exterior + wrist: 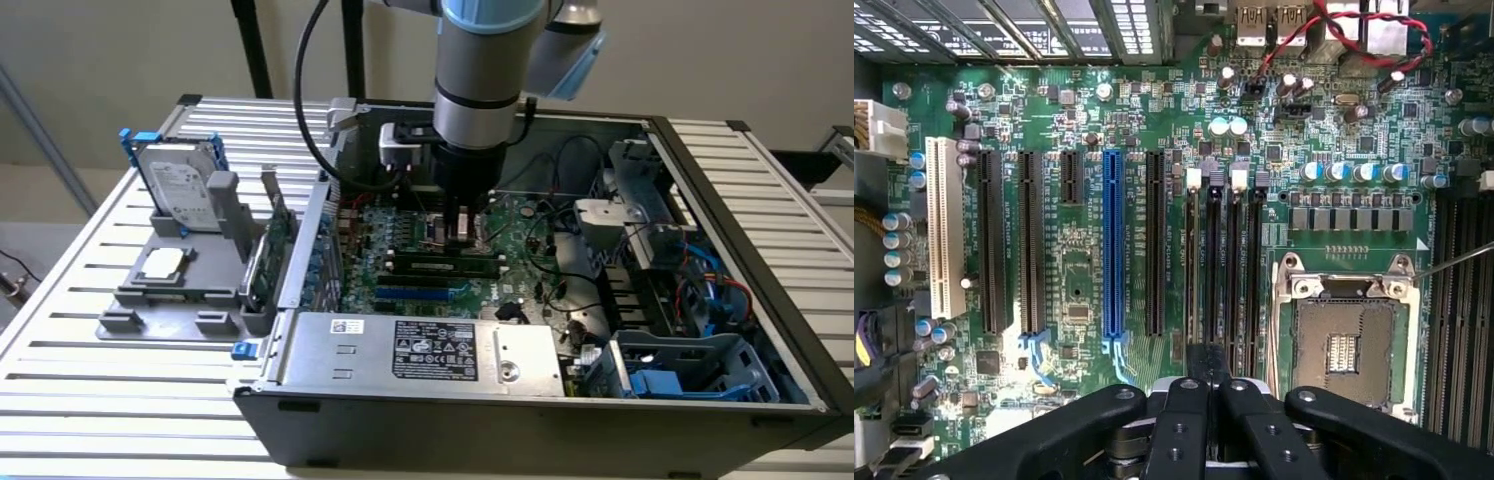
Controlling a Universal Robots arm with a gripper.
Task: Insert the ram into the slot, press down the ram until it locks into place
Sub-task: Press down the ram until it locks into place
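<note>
One arm reaches down into the open computer case. It is the only arm here, so it is the one for this job. Its gripper hangs low over the motherboard, and its two fingers are drawn close together. I cannot tell if anything thin is pinched between them.

The ram stands on its edge, in line with the black slots, just on the near side of the gripper and a little lower. Its long side runs from the exterior view's left to the exterior view's right. I think it is sitting in its slot, but I cannot tell if it is locked in.

In the wrist view, the slot is a long black line that runs straight away from the fingertips. The fingers line up with it.

Counting: one ram, one gripper and one blue slot. There are four thin black memory slots side by side. Two have white end clips.
</note>
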